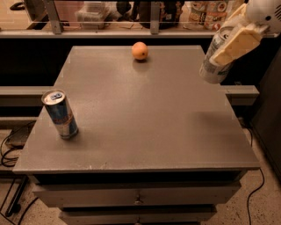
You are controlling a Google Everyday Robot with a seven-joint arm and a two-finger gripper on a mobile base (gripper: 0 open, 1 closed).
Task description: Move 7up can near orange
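Note:
The 7up can [213, 66] is silver-white and hangs tilted in the air over the table's right edge, near the far right corner. My gripper [228, 44] is shut on the 7up can, with a cream finger [235, 43] lying across its side. The arm comes in from the top right. The orange [140, 50] sits on the grey table [145, 114] at the far middle, well to the left of the lifted can.
A slim blue-and-silver can [60, 114] stands upright at the table's left front. A railing and a shelf with jars and boxes [206, 11] run behind the table. Drawers are below the tabletop. Cables lie on the floor at left.

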